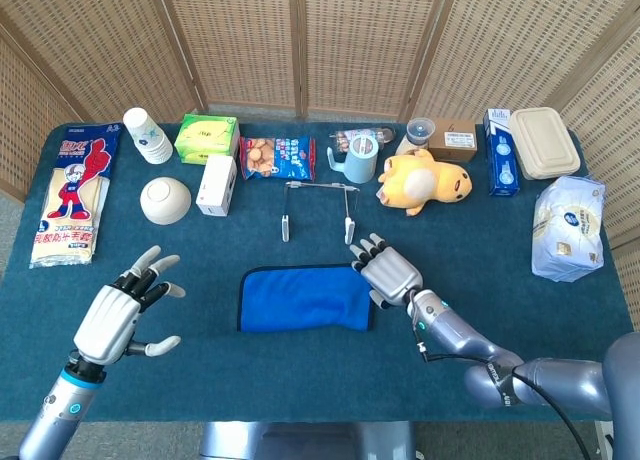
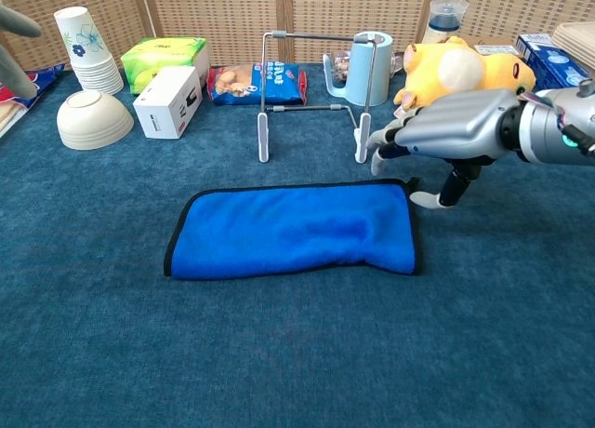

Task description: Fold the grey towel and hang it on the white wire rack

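Hovering my right hand [image 2: 446, 135] palm-down above the folded blue towel's [image 2: 293, 230] right edge, fingers apart, holding nothing; left hand [image 1: 118, 315] spread wide lower left, forearm cut off.

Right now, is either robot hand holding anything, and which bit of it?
No, nothing is held. The right robot hand hovers just above the blue towel's right end with fingers apart, and the left robot hand is open and away from it.
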Robot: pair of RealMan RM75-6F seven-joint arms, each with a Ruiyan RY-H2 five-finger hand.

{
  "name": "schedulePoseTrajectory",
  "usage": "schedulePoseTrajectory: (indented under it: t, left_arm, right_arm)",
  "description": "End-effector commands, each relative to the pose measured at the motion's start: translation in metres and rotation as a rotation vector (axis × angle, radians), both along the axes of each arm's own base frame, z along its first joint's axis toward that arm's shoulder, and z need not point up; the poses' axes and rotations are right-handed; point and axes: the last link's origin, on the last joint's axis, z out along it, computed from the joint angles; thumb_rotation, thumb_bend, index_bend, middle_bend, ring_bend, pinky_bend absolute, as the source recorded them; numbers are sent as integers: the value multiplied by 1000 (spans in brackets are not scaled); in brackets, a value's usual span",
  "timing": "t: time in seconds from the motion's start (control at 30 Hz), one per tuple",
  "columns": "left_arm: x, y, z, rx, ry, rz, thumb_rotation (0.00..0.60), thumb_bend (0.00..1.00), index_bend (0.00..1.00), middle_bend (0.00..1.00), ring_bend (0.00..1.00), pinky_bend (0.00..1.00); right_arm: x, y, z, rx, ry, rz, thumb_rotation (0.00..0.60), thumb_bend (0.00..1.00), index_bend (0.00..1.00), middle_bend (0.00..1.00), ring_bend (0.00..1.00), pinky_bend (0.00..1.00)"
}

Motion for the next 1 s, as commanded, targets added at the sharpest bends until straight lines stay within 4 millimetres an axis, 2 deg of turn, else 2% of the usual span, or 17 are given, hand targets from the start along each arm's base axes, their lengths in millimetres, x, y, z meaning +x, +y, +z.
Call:
schedulePoseTrajectory:
  t: [0.03, 0.23, 0.47, 0.63, 0.77, 0.9, 1.0]
  left_arm:
    - [1, 0, -1, -5, 13, -6, 1, 199, 410, 176, 74, 324]
    - [2, 0, -1, -10, 30, -10, 0, 199, 410, 177, 74, 324]
    - [1, 2, -2, -18, 39, -6, 3, 199, 411, 179, 74, 324]
    - [0, 4, -1, -13, 92, -15, 4, 199, 410, 179, 74, 322]
    - [1, 10, 4, 6, 88, -13, 7, 200, 410, 179, 74, 321]
    - [-1, 11, 4, 1, 115, -15, 8, 199, 410, 179, 74, 320]
    - [-1, 11, 6, 2, 136, -15, 61, 199, 414, 178, 73, 314]
  right_arm:
    - [0, -1, 0, 2, 0, 0, 359, 485, 180, 27, 0, 0]
    - [-5, -1, 3, -4, 7, -7, 359, 485, 182, 26, 0, 0]
    - [-8, 9, 15, -9, 3, -13, 358, 485, 188, 27, 0, 0]
    - [-9, 22, 21, 13, -8, -36, 360, 485, 203, 27, 0, 0]
    - [-5, 45, 21, 69, -7, -22, 360, 485, 202, 27, 0, 0]
    - [-3, 52, 19, 87, -2, -11, 359, 484, 201, 27, 0, 0]
    - [-2, 54, 19, 86, 4, -8, 359, 485, 200, 27, 0, 0]
